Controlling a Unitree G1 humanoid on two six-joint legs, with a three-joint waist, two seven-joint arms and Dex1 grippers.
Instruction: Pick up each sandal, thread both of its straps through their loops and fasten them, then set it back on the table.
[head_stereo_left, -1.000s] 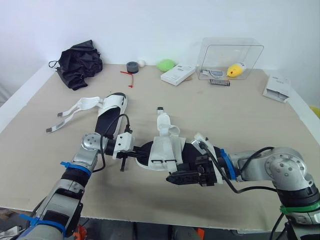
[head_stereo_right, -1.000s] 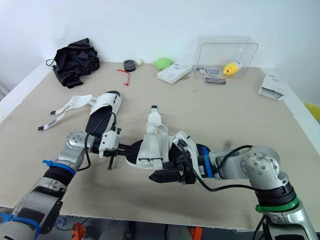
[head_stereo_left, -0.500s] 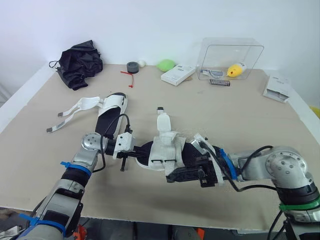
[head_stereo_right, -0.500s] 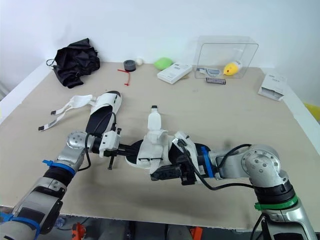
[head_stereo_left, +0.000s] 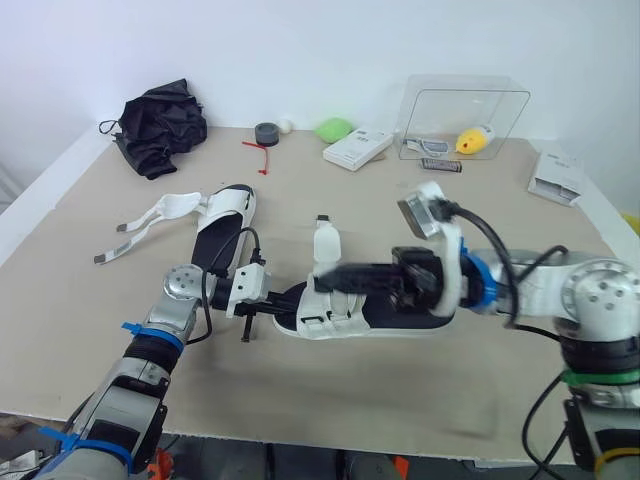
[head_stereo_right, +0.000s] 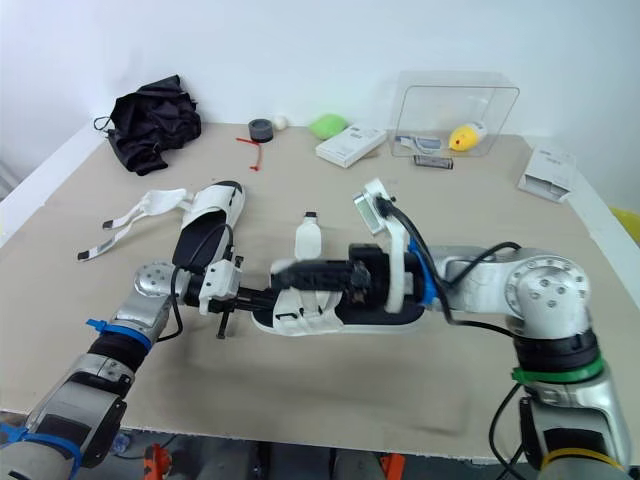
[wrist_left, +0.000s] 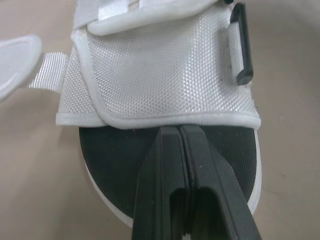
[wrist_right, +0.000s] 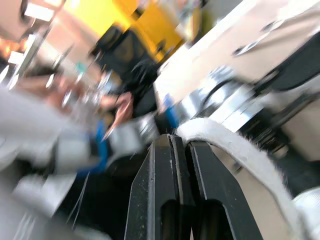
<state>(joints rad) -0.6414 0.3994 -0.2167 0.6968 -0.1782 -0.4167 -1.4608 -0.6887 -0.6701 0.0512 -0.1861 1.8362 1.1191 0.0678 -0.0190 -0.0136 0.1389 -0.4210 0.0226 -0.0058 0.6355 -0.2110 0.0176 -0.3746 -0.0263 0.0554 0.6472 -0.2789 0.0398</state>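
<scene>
A white sandal (head_stereo_left: 372, 318) with a black footbed lies at the front middle of the table (head_stereo_left: 330, 390). Its long strap tip (head_stereo_left: 324, 240) points toward the back. My left gripper (head_stereo_left: 289, 313) is shut, its tips (wrist_left: 180, 129) resting on the footbed just under the white mesh strap (wrist_left: 160, 75). My right gripper (head_stereo_left: 326, 277) reaches over the sandal from the right and is shut on a fuzzy white strap (wrist_right: 225, 146) at its fingertips (wrist_right: 165, 142). A second sandal (head_stereo_left: 226, 222) lies at the left with its straps (head_stereo_left: 150, 218) spread open.
Along the back of the table sit a black cloth bundle (head_stereo_left: 160, 125), a grey tape roll (head_stereo_left: 265, 133), a green lump (head_stereo_left: 332, 129), a white box (head_stereo_left: 356, 148) and a clear box (head_stereo_left: 465, 115) with a yellow object. A white packet (head_stereo_left: 553, 175) lies at the right edge.
My right gripper has shut and swung up from the table in front of the sandal to above it, with the strap in its tips. The left arm has stayed put.
</scene>
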